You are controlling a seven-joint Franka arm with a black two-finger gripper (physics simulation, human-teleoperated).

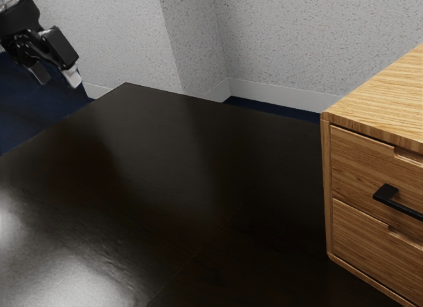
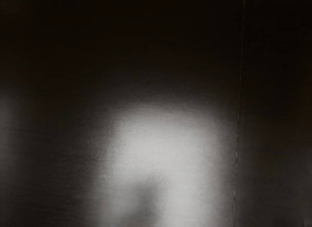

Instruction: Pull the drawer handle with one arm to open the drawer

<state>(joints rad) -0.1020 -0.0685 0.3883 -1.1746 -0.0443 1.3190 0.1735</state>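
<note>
Gripper hangs at the exterior view's upper left, jaws apart and empty, well apart from the black drawer handle on the shut wooden drawer at the right edge of the dark table.

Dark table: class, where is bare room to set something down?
The dark table lies bare from near the pincer across to the wooden drawer cabinet. Crowded only at the exterior view's right, where its black handle juts out.
</note>
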